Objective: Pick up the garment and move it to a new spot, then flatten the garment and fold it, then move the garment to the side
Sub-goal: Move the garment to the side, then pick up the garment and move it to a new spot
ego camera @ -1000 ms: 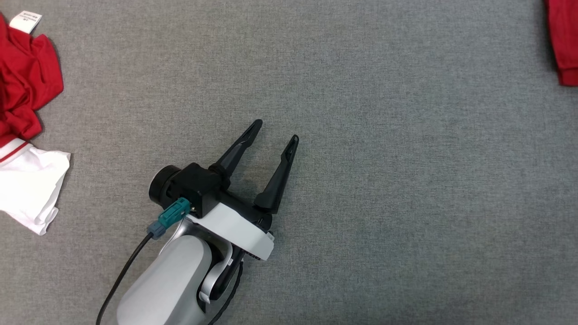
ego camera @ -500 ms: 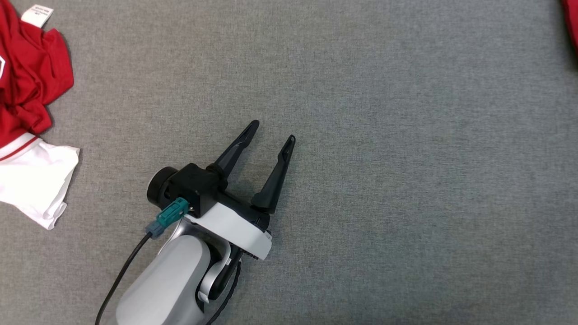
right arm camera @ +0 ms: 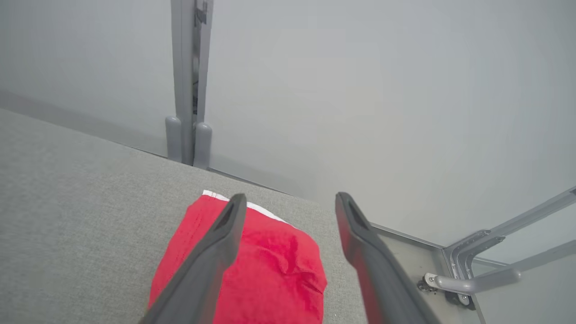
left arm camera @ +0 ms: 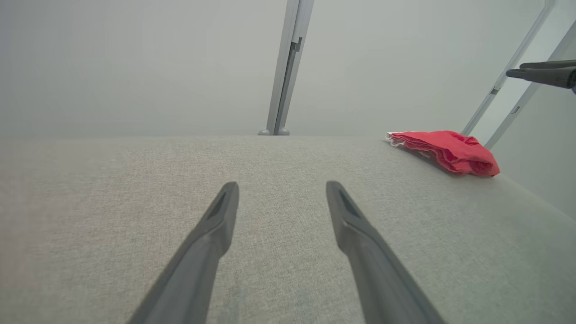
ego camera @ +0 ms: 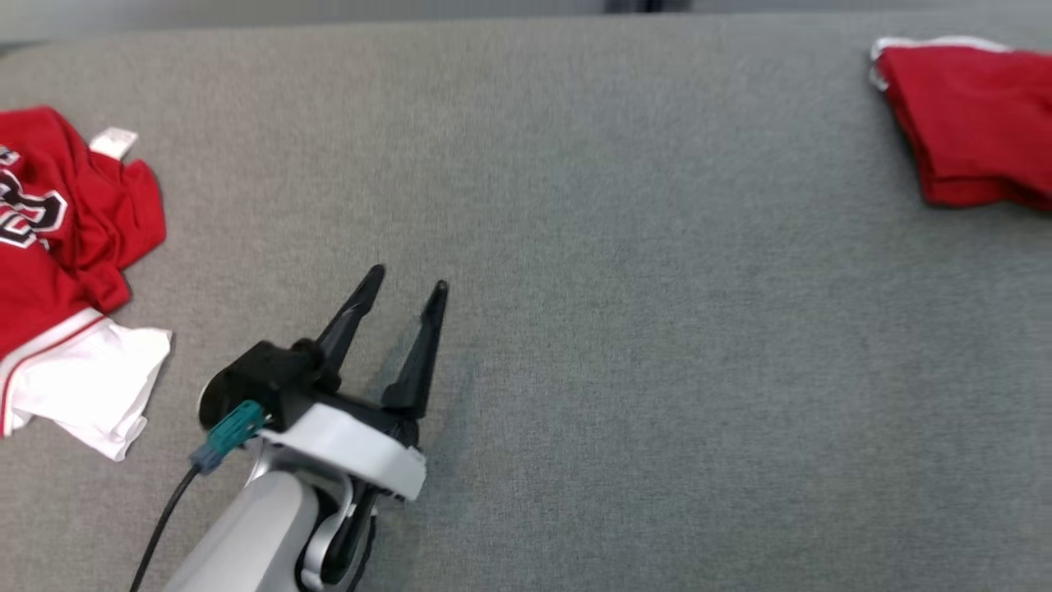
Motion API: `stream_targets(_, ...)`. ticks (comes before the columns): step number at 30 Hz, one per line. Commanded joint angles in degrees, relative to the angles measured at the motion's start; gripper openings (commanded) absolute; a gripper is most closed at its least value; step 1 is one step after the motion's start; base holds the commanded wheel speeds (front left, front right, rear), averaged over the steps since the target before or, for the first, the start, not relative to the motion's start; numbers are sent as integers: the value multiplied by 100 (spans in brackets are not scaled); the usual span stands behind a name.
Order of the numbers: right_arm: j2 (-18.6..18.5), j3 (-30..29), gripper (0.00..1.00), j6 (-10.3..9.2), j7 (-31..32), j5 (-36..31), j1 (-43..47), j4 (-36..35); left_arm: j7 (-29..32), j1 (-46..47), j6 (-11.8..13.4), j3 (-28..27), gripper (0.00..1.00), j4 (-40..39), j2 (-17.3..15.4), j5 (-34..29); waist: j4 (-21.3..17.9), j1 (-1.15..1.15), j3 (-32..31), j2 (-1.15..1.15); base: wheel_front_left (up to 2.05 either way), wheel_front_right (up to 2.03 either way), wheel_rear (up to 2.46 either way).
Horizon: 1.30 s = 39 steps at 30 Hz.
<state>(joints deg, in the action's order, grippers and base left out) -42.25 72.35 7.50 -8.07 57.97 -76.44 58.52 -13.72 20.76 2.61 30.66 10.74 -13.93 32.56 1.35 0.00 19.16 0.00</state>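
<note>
Obs: 2 garments on the grey woven fabric tabletop (ego camera: 657,329).
- The folded red cloth garment (ego camera: 970,115), with a white edge, lies at the far right corner. It looks compact and layered.
- The crumpled red-and-white jersey (ego camera: 74,214) lies at the left edge. It is bunched, with a white label (ego camera: 113,141) showing on its far side.

Right gripper (right arm camera: 290,198): poised over the folded red cloth garment, jaws wide, nothing between them. The tips are clear of the cloth.

Left gripper (ego camera: 407,279): low over bare tabletop at near left, jaws wide, empty, well apart from both garments.

Judgement: the folded piece reads as set aside. The jersey is likely next.

Handling (judged):
- Thin knit: light, limp, no stiffness. It will sag and drag when lifted by 1 point.
- The smooth weave may slip from narrow tips, so pinch a doubled ridge or a hem rather than a single layer.
- Best holds: the raised red fold at the jersey's right side, or the white hem corner at its near end.
- 2 holds on a shoulder line or hem would let it spread flat.
- Not fragile. The main risk is catching extra layers.
</note>
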Motion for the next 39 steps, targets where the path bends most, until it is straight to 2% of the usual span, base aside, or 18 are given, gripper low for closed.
stream_targets(1,102,-97,100,0,-264,101,181,-140,-45,-202,83,-129,100,-47,-106,89,-147,0,-604,0,0,0,0)
stream_targets(9,365,-543,100,0,-683,319,1114,-815,-87,-923,301,-500,100,-309,-425,318,-213,0,-1562,0,0,0,0)
stream_targets(13,432,-1201,100,0,-714,196,1691,-1168,-98,-1308,424,-666,100,-448,-552,431,-221,0,-1875,0,0,0,0)
stream_targets(14,432,-1201,100,0,-714,196,1691,-1168,-98,-1308,424,-666,100,-448,-552,431,-221,0,-1875,0,0,0,0)
stream_targets(22,703,-3790,100,0,-707,-912,3709,-2295,-137,-1877,545,-912,100,-615,-550,504,-233,0,-2039,0,0,0,0)
stream_targets(25,1032,-4831,100,1,-707,-1461,4610,-2798,-148,-1946,536,-1023,100,-597,-517,438,-232,0,-2060,0,0,0,0)
stream_targets(29,1624,-5835,100,0,-705,-2240,5697,-3554,-150,-2100,553,-1228,100,-591,-451,303,-233,0,-2093,0,0,0,0)
stream_targets(35,2570,-6681,100,1,-703,-3143,6945,-4479,-153,-2226,539,-1565,100,-642,-227,-56,-160,0,-2104,0,0,0,0)
stream_targets(39,2912,-6917,100,0,-703,-3639,7311,-4691,-153,-2294,444,-1667,100,-592,-39,-328,-136,0,-2082,0,0,0,0)
